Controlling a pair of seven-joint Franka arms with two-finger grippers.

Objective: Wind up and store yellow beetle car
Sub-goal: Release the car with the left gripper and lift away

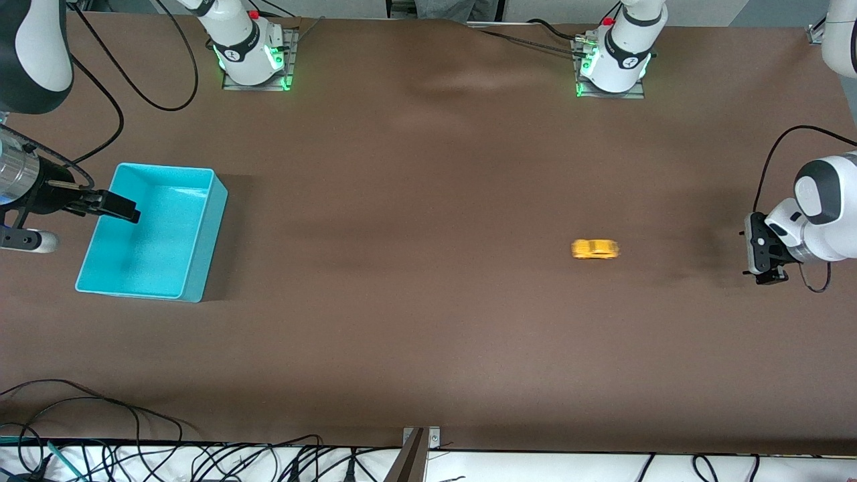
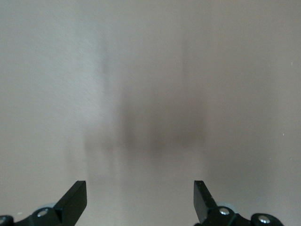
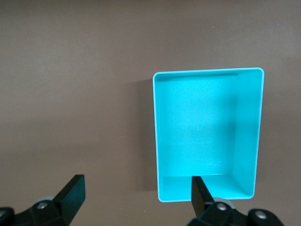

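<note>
The yellow beetle car sits on the brown table toward the left arm's end, smeared lengthwise as if rolling. My left gripper is open and empty, low over the table at the left arm's end, well apart from the car. The left wrist view shows its open fingers over bare table, with no car. The turquoise bin stands empty toward the right arm's end. My right gripper is open and empty above the bin's edge. The right wrist view shows the bin beyond its open gripper.
Both arms reach in from opposite ends of the table. Loose cables lie along the edge nearest the front camera. A black cable loops on the table near the right arm.
</note>
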